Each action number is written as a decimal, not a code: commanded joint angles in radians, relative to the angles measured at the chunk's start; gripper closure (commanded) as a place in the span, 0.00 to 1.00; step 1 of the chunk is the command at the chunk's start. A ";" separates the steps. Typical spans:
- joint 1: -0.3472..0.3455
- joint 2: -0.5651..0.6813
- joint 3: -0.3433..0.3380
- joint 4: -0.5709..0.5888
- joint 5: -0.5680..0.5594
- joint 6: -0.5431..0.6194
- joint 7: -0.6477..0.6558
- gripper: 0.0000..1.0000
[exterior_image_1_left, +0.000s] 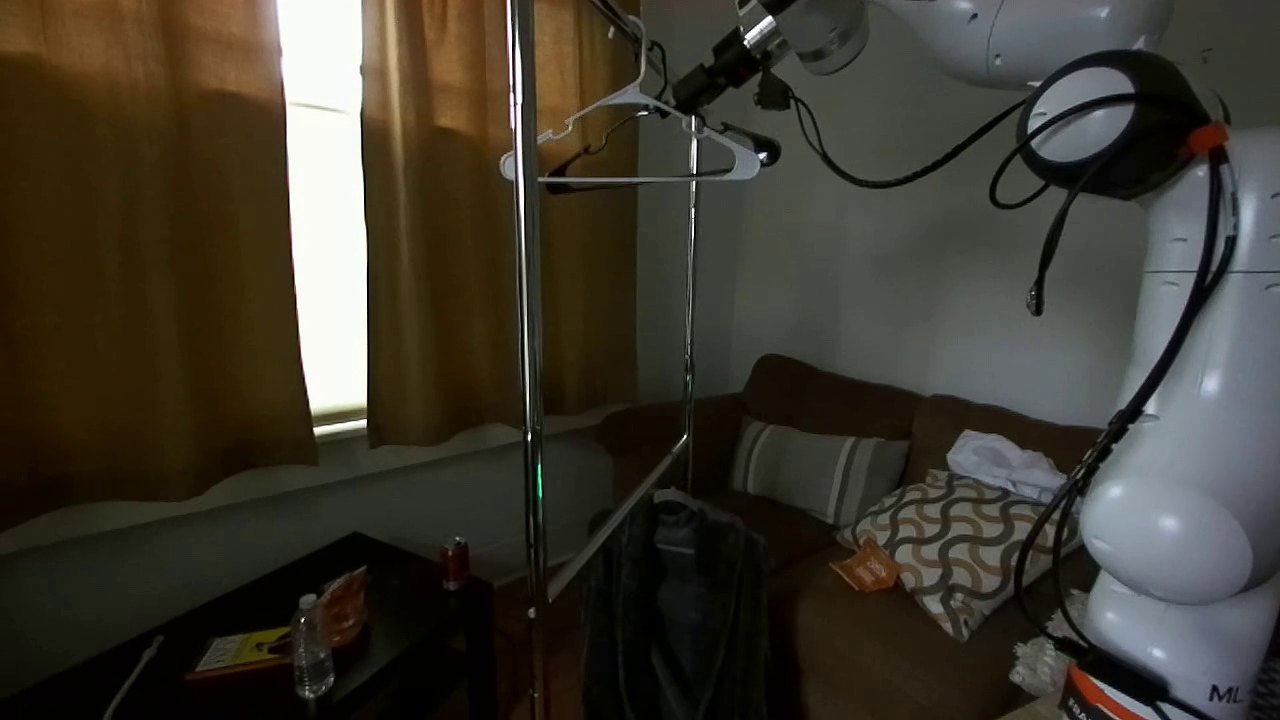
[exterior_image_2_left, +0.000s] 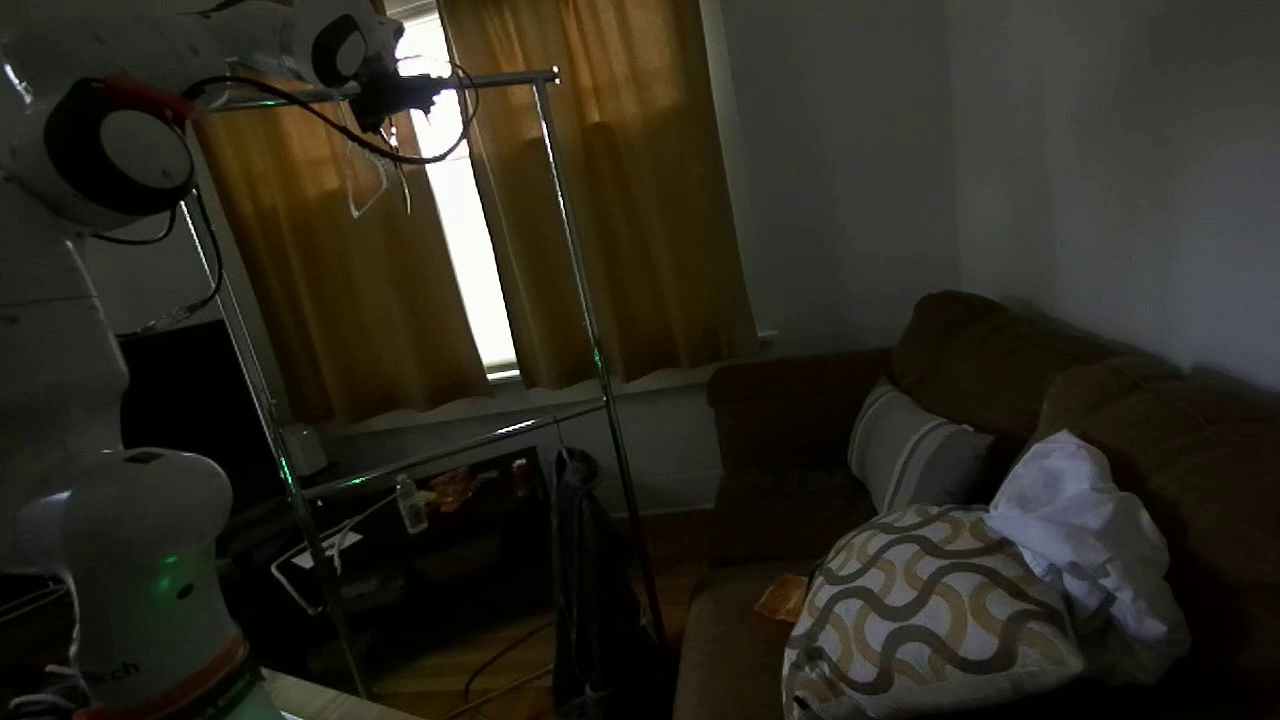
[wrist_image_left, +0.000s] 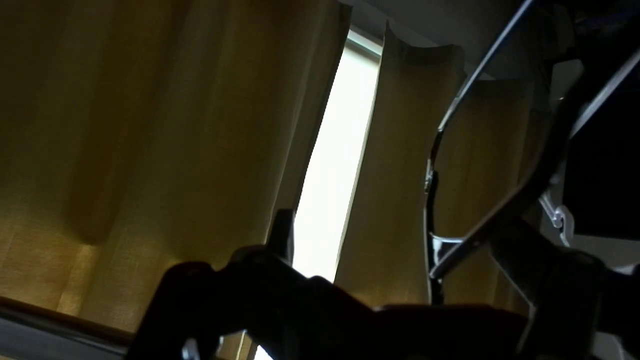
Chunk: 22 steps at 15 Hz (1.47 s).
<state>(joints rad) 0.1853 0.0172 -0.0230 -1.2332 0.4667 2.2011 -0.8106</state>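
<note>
At least one white plastic hanger (exterior_image_1_left: 632, 97), at least one black hanger (wrist_image_left: 522, 197); one chrome garment rack (exterior_image_1_left: 529, 300); two mustard fabric curtain panels (exterior_image_2_left: 650, 250); one grey striped cushion (exterior_image_1_left: 822, 470), one wavy-patterned cushion (exterior_image_1_left: 960, 545); one clear plastic bottle (exterior_image_1_left: 311, 655); one red can (exterior_image_1_left: 455, 565)

Rack (exterior_image_1_left: 529, 300) is glossy metal, white hanger (exterior_image_1_left: 630, 97) seemingly plastic.

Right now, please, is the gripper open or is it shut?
The gripper is open: in the wrist view its fingers stand wide apart, the bright window showing between them.
</note>
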 joint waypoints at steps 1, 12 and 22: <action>-0.012 -0.100 -0.013 -0.084 -0.046 -0.103 0.000 0.00; -0.074 -0.298 -0.058 -0.185 -0.172 -0.366 -0.039 0.00; -0.113 -0.417 -0.110 -0.265 -0.181 -0.401 -0.108 0.00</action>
<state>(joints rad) 0.0816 -0.3386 -0.1210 -1.4282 0.2897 1.7992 -0.8980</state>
